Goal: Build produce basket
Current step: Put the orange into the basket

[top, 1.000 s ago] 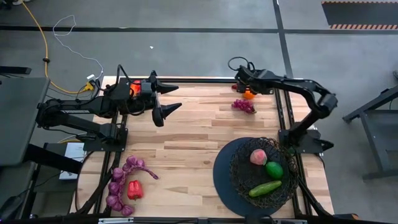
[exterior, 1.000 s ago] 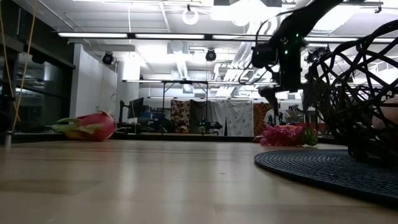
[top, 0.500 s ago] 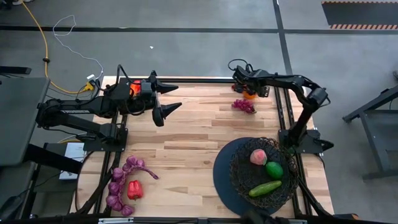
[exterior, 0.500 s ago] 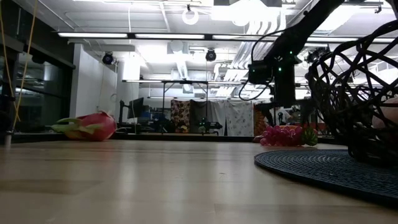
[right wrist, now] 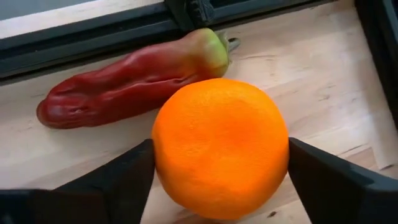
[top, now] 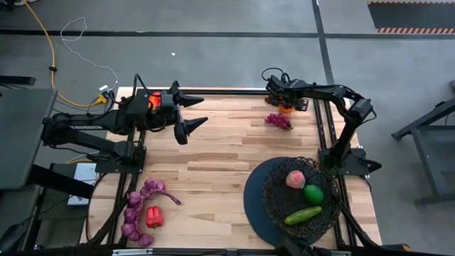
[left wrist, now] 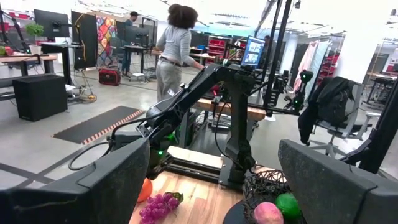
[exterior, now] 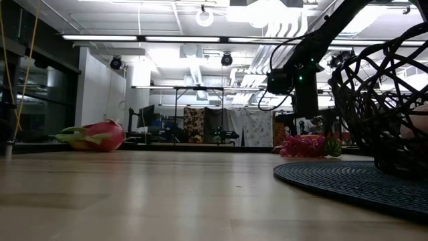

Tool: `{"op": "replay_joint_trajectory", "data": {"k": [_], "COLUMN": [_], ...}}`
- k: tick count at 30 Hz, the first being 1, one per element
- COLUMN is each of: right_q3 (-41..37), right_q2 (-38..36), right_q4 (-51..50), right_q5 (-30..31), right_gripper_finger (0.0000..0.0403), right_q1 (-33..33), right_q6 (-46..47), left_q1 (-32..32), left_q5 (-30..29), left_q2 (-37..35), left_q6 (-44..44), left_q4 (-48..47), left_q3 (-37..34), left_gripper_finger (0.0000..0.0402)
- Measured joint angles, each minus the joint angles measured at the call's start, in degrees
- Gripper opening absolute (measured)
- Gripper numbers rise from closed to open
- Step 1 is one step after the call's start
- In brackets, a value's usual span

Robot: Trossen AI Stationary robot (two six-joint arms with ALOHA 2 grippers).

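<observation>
The orange (right wrist: 221, 146) rests on the table at the far right, beside a long red pepper (right wrist: 130, 84). My right gripper (top: 283, 105) points down over it, open, with one finger on either side of the orange (top: 285, 108). A purple grape bunch (top: 279, 121) lies just nearer. The black wire basket (top: 274, 192) stands near right on its dark disc and holds a peach (top: 295, 179), a green ball (top: 313, 193) and a cucumber (top: 303, 215). My left gripper (top: 188, 114) waits open above the far left, next to the pink dragon fruit (exterior: 93, 136). My right gripper comes at the orange from above, its fingers (right wrist: 124, 180) close against the orange's two sides (right wrist: 161, 149). I cannot tell whether they touch it. The orange sits on the table.
A string of purple onions and a red pepper (top: 153, 217) lie at the near left corner. A black rail (right wrist: 93, 37) runs along the far edge just behind the long pepper. Bare wood fills the middle of the table (top: 213, 163).
My right gripper has come down toward the table over the orange, the arm's elbow folding in toward the table's left, and is still moving. The fruit has not moved.
</observation>
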Motion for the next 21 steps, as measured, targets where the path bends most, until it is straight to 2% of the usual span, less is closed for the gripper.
{"op": "replay_joint_trajectory", "data": {"k": [6,12,18,21], "right_q3": [0.0,0.0,0.0,0.0], "right_q2": [-3.8,-16.8,-33.6,-39.0], "right_q4": [-1.4,0.5,7.2,11.8], "right_q5": [0.0,0.5,-2.2,-7.0], "right_gripper_finger": [0.0285,0.0282,0.0281,0.0280], "right_q1": [0.6,3.3,12.7,19.1], "right_q6": [-4.9,-17.2,-29.0,-34.0], "left_q1": [0.0,0.0,0.0,0.0], "left_q5": [0.0,0.6,0.6,0.8], "left_q2": [0.0,0.0,0.0,0.0], "left_q6": [0.0,0.0,0.0,-0.1], "left_q4": [0.0,0.0,0.0,0.0], "left_q3": [0.0,0.0,0.0,0.0], "left_gripper_finger": [0.0346,0.0346,0.0346,0.0346]}}
